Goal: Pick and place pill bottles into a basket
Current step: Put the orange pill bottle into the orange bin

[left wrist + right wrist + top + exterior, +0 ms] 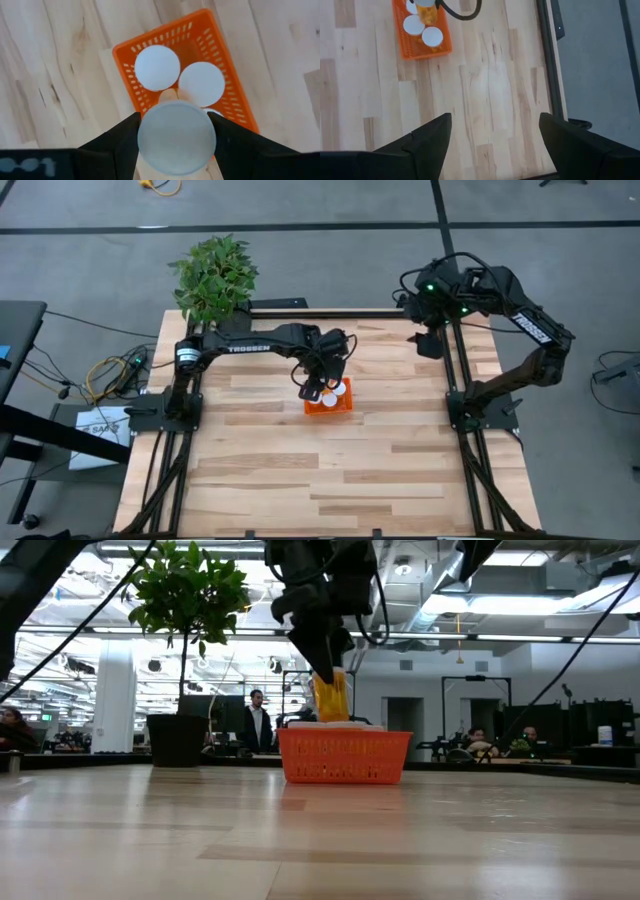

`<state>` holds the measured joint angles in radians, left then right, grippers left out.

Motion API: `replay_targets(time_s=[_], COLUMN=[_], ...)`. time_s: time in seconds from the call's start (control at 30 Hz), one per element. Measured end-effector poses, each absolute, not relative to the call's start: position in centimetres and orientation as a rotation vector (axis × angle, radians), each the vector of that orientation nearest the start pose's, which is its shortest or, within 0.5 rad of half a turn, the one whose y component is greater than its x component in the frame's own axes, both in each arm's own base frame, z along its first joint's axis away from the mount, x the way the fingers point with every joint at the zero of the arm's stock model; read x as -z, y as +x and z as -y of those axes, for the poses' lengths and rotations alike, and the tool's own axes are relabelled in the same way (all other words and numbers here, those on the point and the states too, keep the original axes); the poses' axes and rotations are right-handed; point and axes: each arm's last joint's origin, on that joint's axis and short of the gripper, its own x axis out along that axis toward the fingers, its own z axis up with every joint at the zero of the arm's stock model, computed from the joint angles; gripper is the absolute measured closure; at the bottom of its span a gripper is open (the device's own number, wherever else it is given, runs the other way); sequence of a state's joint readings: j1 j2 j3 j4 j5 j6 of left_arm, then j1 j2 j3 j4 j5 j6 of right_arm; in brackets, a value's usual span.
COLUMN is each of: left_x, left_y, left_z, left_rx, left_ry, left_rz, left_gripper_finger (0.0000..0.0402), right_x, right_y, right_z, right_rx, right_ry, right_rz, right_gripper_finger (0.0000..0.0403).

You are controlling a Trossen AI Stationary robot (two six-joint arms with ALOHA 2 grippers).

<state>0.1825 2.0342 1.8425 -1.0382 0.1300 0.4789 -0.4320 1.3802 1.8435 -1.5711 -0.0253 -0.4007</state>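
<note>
Three white caps show inside the basket [150, 47] from the left wrist camera, so at least three pill bottles [157, 68] are already standing in there, packed close together, though the third cap is mostly hidden. Right above them the left gripper [176, 137] has its fingers clamped on a fourth bottle [176, 137], cap up, hanging over the far side of the basket. From table level you can see that bottle's amber body [331, 695] held just above the basket rim [344, 733], not down inside yet. Looking straight down, the basket sits around the middle of the wooden table [300, 480], and the left arm's forearm reads "TROSSEN" [246, 349] in white. Farther back, a potted plant [213, 275] sits at the table's far left corner. The right gripper [492, 135] is parked over at the far right edge, fingers spread wide with nothing in them.
</note>
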Motion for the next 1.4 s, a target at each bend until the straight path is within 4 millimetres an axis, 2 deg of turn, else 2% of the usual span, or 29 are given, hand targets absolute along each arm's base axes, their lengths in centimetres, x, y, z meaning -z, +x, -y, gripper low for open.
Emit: replay_targets(time_s=[0.37, 0.77, 1.07, 1.4], left_x=[-26.2, -26.2, -24.8, -24.9], left_y=[41.6, 41.6, 42.2, 42.2], left_z=[-7.4, -6.9, -6.9, -6.8], left_rx=[0.215, 0.211, 0.205, 0.220], left_ry=[0.259, 0.255, 0.246, 0.236], left_rz=[-1.193, -1.207, -1.236, -1.224], left_gripper_finger=[0.0199, 0.0199, 0.0199, 0.0199], right_x=[-44.6, -44.7, -44.7, -44.7], right_y=[17.5, 17.4, 17.5, 17.5], right_z=[8.0, 7.9, 7.9, 7.9], right_rx=[0.151, 0.148, 0.141, 0.121], right_ry=[-0.115, -0.113, -0.108, -0.097], right_rz=[-1.097, -1.094, -1.091, -1.083], right_gripper_finger=[0.0107, 0.0107, 0.0107, 0.0107])
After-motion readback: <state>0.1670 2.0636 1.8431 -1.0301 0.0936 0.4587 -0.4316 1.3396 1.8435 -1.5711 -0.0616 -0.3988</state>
